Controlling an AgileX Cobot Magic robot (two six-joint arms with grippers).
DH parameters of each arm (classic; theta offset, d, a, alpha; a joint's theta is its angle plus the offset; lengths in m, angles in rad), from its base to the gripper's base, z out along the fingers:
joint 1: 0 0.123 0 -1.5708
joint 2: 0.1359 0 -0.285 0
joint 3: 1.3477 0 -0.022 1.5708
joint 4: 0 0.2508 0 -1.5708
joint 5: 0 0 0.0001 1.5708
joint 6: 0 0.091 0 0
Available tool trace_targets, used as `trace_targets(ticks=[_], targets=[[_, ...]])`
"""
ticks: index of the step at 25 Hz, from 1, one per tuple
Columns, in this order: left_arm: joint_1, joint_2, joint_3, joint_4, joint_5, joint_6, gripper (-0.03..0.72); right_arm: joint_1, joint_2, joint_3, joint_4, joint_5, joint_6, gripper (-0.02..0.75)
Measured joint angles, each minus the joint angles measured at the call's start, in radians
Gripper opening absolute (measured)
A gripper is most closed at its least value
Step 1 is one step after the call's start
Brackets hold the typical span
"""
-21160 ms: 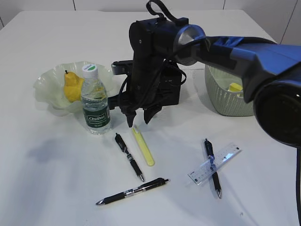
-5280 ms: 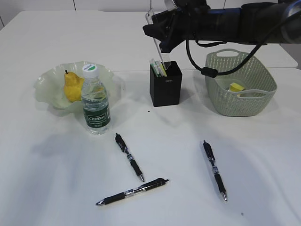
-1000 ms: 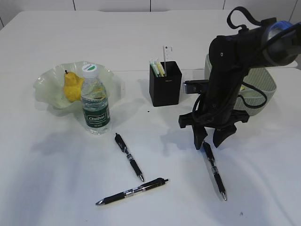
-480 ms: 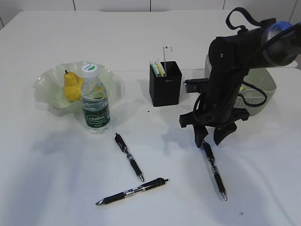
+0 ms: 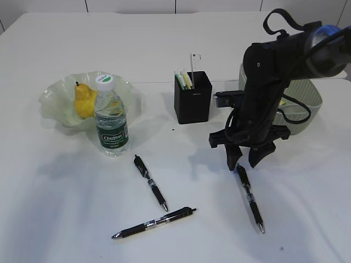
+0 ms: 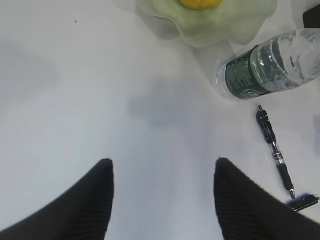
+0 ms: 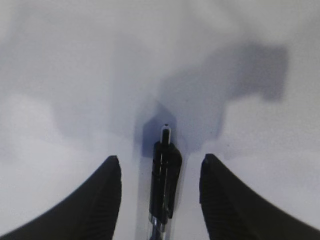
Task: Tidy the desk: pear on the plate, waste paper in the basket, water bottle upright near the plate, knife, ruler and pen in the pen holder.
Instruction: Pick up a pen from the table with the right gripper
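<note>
The yellow pear point(image 5: 82, 101) lies on the pale green plate point(image 5: 55, 93). Next to the plate the water bottle point(image 5: 112, 118) stands upright. The black pen holder point(image 5: 192, 97) holds the clear ruler point(image 5: 192, 63) and a yellowish knife point(image 5: 186, 79). My right gripper point(image 5: 245, 160) points down, open, astride the top end of a black pen point(image 7: 165, 185); its fingers point(image 7: 107, 195) are clear of the pen on both sides. Two more pens point(image 5: 149, 182) point(image 5: 154, 223) lie on the desk. My left gripper point(image 6: 163, 167) is open over bare desk.
The green basket point(image 5: 310, 97) stands at the back right, mostly behind my right arm, with a bit of yellow point(image 5: 282, 102) inside. In the left wrist view the plate point(image 6: 225, 25), the bottle point(image 6: 270, 70) and one pen point(image 6: 275, 152) lie ahead and to the right.
Since the oldest frames the knife and the ruler have gone from the desk into the pen holder. Over the last second my right gripper has stayed almost still over the pen.
</note>
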Motion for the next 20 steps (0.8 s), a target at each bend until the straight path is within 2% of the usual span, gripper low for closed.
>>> trace_targets(ticks=[16,20], targets=[[0.000,0.000,0.000,0.000,-0.002,0.000,0.447,0.000,0.050,0.000,-0.002,0.003,0.000,0.376],[0.000,0.000,0.000,0.000,-0.002,0.000,0.447,0.000,0.050,0.000,-0.002,0.004,0.000,0.337]])
